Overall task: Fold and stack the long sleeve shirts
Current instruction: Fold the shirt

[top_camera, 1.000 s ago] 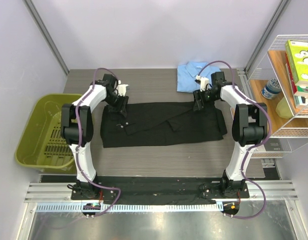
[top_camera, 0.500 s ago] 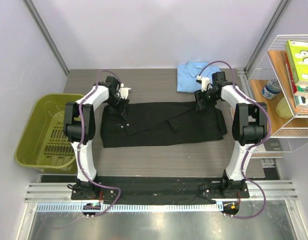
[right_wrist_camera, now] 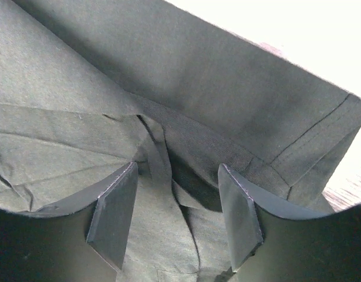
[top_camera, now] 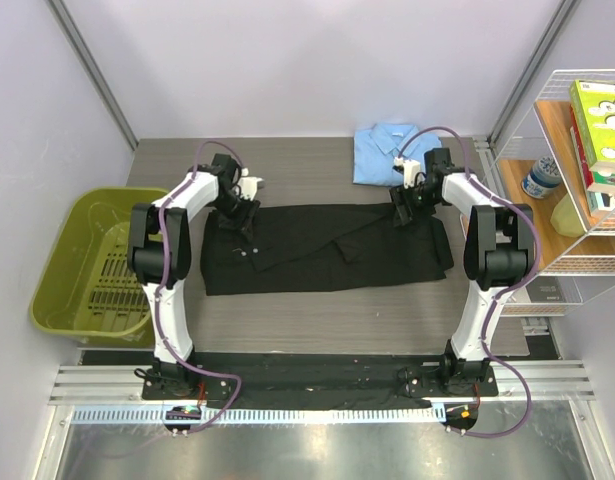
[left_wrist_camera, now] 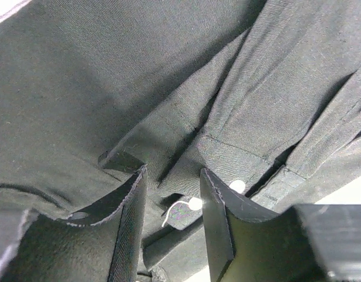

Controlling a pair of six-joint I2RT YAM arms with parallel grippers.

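Observation:
The black long sleeve shirt (top_camera: 327, 250) lies spread flat across the middle of the table. The light blue one (top_camera: 385, 152) sits folded at the back, right of centre. My left gripper (top_camera: 244, 212) is down on the black shirt's back left corner. In the left wrist view the left gripper (left_wrist_camera: 173, 175) is open, its fingers (left_wrist_camera: 128, 223) astride a cloth fold with white buttons (left_wrist_camera: 195, 204). My right gripper (top_camera: 403, 208) rests on the shirt's back right part. Seen from its own wrist, the right gripper (right_wrist_camera: 178, 170) is open over a raised fold of black shirt (right_wrist_camera: 168, 170).
A green bin (top_camera: 62, 285) stands off the table's left edge. A wire shelf (top_camera: 577, 150) with boxes and a bottle is at the right. The light blue shirt lies just behind the right gripper. Bare table (top_camera: 307, 320) shows in front of the black shirt.
The right gripper has shifted slightly right and its jaws have widened. The left gripper has stayed at the shirt's corner, its jaws almost unchanged and now closing.

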